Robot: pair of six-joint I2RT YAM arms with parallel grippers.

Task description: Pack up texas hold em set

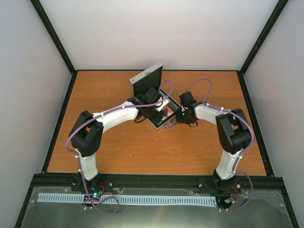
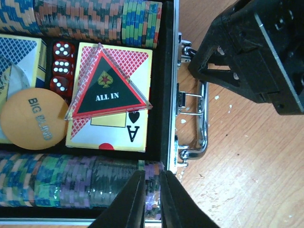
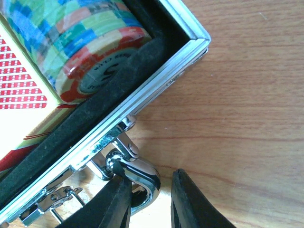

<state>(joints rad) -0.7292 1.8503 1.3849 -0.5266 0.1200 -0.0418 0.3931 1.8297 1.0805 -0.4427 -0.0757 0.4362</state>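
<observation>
The silver aluminium case [image 1: 167, 125] lies open mid-table with its lid [image 1: 147, 78] standing up behind. In the left wrist view its black lining holds rows of multicoloured chips [image 2: 80, 21], two card boxes [image 2: 116, 107], red dice [image 2: 61, 66], an orange "BIG BLIND" disc [image 2: 32, 118] and the dark triangular "ALL IN" token [image 2: 108, 85]. My left gripper [image 2: 152, 175] is nearly closed around a few purple chips [image 2: 153, 167] at the end of the near row by the case wall. My right gripper [image 3: 152, 180] is partly closed around the corner of the metal handle [image 3: 140, 173]; one finger touches it.
The case sits on an orange wooden table [image 1: 118, 147] bounded by a black frame and white walls. The two grippers [image 1: 159, 113] [image 1: 177, 118] work close together over the case; the right one shows at the top right of the left wrist view [image 2: 251, 47].
</observation>
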